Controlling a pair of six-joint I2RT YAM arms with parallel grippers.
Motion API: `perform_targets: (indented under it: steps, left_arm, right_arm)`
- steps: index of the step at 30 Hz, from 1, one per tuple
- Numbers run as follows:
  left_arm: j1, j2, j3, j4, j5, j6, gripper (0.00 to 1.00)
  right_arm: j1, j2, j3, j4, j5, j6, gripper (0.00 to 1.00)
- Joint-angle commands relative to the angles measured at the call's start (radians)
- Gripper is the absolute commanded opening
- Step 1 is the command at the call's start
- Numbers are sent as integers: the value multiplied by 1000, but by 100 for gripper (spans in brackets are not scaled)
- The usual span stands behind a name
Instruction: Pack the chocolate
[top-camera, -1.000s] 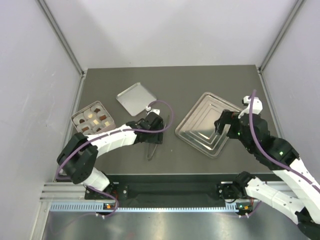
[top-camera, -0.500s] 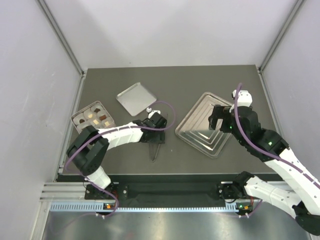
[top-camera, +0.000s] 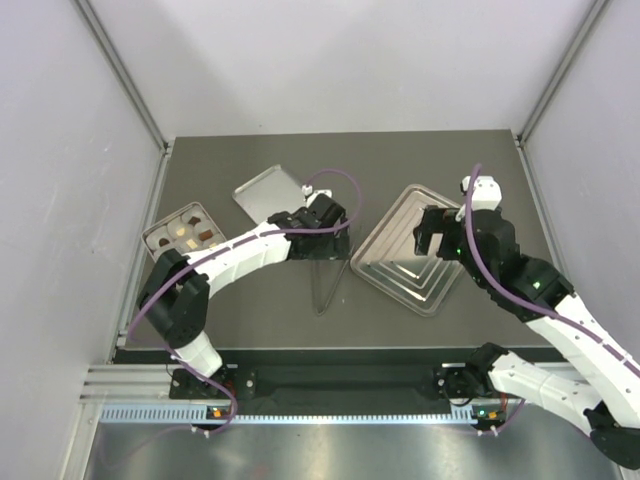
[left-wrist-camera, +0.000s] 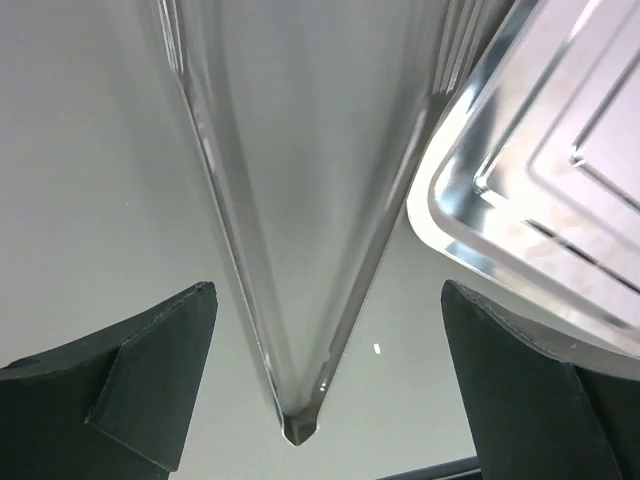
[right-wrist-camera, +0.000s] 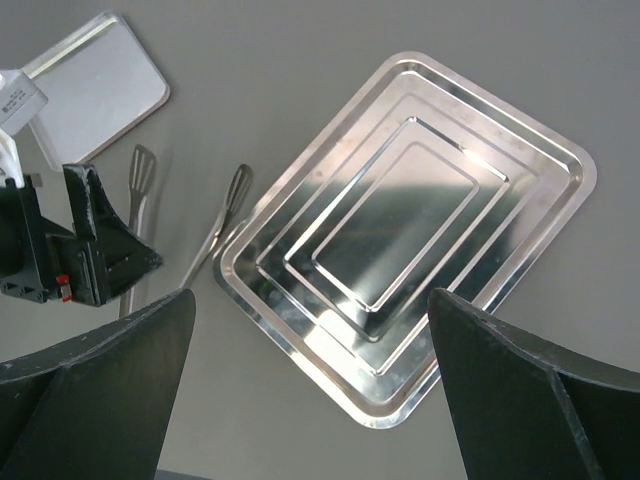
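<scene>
Presumably light, smooth and easily marked, the chocolate (top-camera: 185, 231) sits in a compartmented box (top-camera: 152, 236) at the left of the table (top-camera: 250, 300); each piece calls for a gentle pinch across its flat sides. The left tool (left-wrist-camera: 327, 290) hangs open over metal tongs (top-camera: 322, 290); the right tool (right-wrist-camera: 310, 297), also open, hovers above the stepped tray (top-camera: 400, 265). The left arm (top-camera: 240, 255) overlaps the box; a flat lid (top-camera: 265, 192) lies nearby.

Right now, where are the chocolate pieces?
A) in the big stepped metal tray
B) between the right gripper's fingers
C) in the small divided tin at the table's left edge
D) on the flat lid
C: in the overhead view, brown and cream chocolate pieces sit in the compartments of the divided tin, while the big tray shows only bare metal.
</scene>
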Motion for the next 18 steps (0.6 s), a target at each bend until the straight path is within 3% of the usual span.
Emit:
perform_targets:
  steps: [1,4,8,13,18]
  left_arm:
    - [0,-2,83,-78,-31,9,99]
    - [26,19,179,-134,-117,101,97]
    - [116,48,283,-138,-106,290,90]
    - [292,119,361,-119,2,512,88]
    - [461,227,387,-78,199,595,66]
  right_arm:
    - [14,-25,-12,74,2,-25,100]
    - [14,-36,-26,90,4,-34,100]
    - [14,-58,-43,106,-1,-37,100]
    - [14,-85,-74,134,-24,-28,100]
    - [14,-110,-80,145,-39,-22,100]
